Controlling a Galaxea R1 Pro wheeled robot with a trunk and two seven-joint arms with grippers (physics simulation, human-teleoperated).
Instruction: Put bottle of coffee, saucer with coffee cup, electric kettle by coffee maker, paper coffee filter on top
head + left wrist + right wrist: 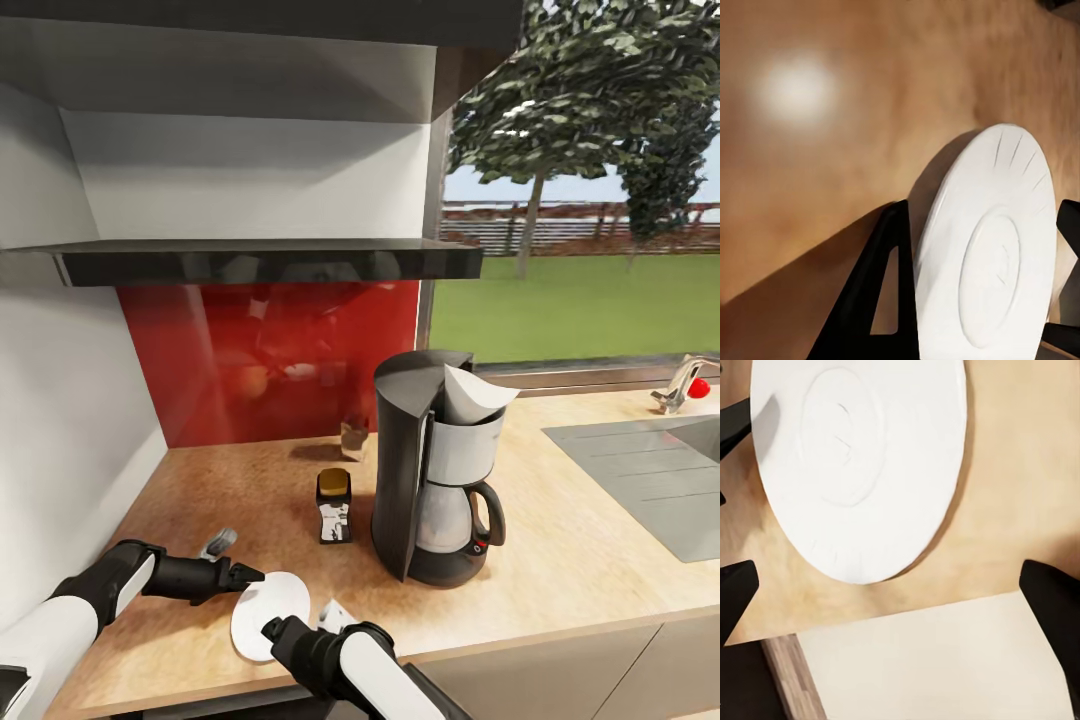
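The black coffee maker (pixel 435 470) stands on the wood-grain countertop (pixel 560 570), and a white paper coffee filter (pixel 476 394) pokes out of its top. Just left of it is the bottle of coffee (pixel 334 505), dark with a gold lid. Near the counter's front edge my left gripper (pixel 243 577) (pixel 982 217) is shut on the white saucer (pixel 262 612) (pixel 990 255), holding it tilted just above the wood. My right gripper (pixel 276 630) (pixel 892 607) hovers open right beside the saucer (pixel 862 457) without touching it.
The glossy black shelf (pixel 270 262) hangs over a red backsplash, where a small brown object (pixel 354 437) sits. A steel sink (pixel 650 470) and faucet (pixel 685 380) lie to the right below the window. A white wall bounds the counter's left end.
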